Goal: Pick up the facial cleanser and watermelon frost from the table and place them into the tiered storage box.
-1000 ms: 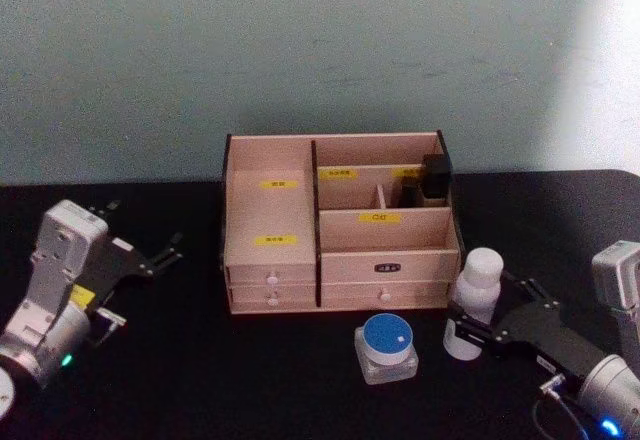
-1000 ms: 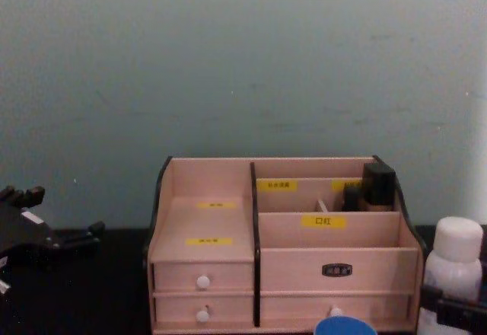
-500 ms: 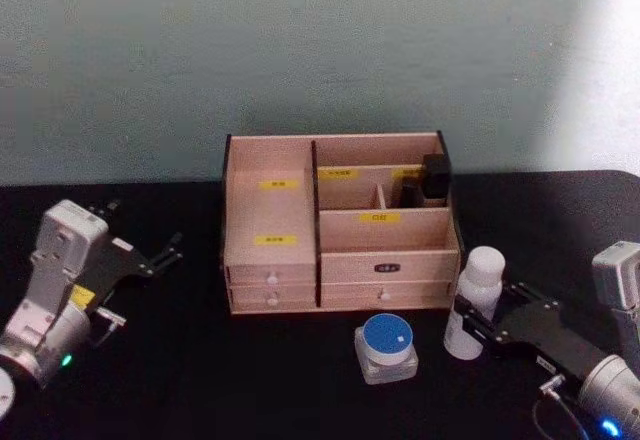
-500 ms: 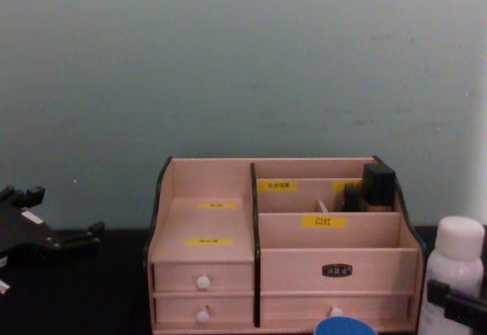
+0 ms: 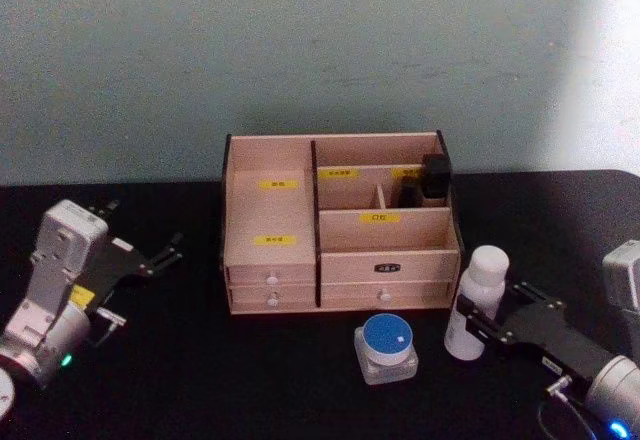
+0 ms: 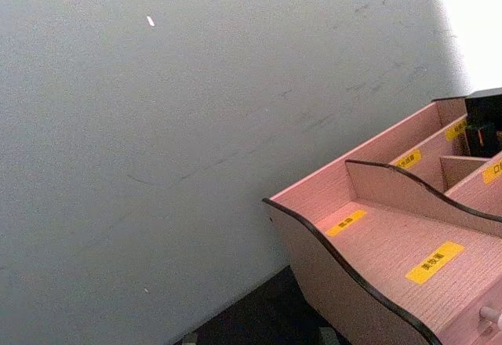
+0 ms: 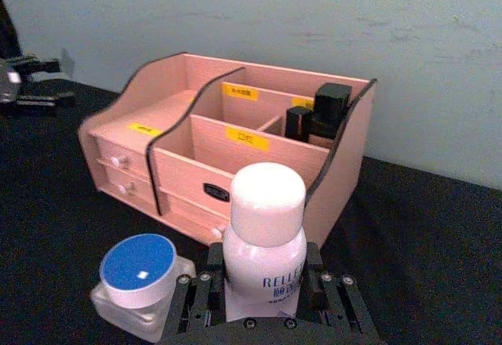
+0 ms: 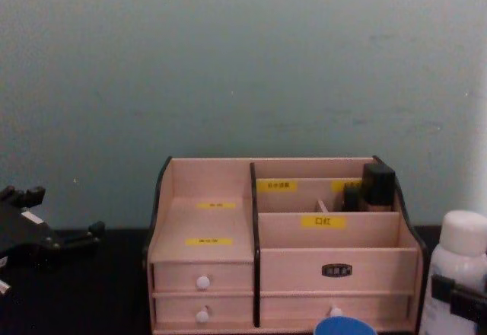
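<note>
The facial cleanser, a tall white bottle with a white cap, stands right of the box front, and my right gripper is shut on the middle of its body. The right wrist view has the bottle between the two fingers. The watermelon frost, a squat clear jar with a blue lid, sits on the table left of the bottle and apart from it. Behind both stands the tiered storage box, light wood with yellow labels and white knobs. My left gripper hovers open far left of the box.
Dark small items fill the box's back right compartment. The black table runs wide on both sides of the box. A teal wall stands close behind.
My right gripper has closed with the bottle between its fingers. The jar, the box and the left arm have stayed put.
</note>
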Available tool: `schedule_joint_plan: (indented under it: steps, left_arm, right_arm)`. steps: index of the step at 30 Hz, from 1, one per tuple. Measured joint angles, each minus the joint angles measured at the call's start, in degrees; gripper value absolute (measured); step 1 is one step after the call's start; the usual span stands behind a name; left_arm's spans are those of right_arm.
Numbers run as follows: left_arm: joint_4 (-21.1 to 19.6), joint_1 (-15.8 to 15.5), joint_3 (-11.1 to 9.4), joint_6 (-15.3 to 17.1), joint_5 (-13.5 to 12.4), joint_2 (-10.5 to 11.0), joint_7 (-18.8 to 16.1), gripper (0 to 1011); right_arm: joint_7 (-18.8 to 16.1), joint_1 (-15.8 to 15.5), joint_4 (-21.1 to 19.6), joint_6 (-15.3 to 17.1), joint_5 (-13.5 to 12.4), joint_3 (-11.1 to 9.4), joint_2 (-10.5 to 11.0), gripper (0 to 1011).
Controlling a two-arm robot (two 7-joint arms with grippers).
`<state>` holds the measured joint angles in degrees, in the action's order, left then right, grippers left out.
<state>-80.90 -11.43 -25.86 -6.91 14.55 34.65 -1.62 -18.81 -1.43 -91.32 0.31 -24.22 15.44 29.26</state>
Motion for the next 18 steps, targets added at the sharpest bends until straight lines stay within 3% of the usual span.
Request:
schedule_joint_plan:
  steps: [10, 18]
  left_arm:
    - [0.0, 0.0, 0.0, 0.0, 0.0, 0.0, 0.0, 1001]
    - [0.0, 0.0, 0.0, 0.0, 0.0, 0.0, 0.0, 1001]
  right_arm:
    - [-3.5, -2.2, -6.9, 3.8, -3.3, -3.0, 2.3, 594]
    - [-4.6, -1.1, -10.3, 4.9, -5.5, -3.8, 3.3, 594]
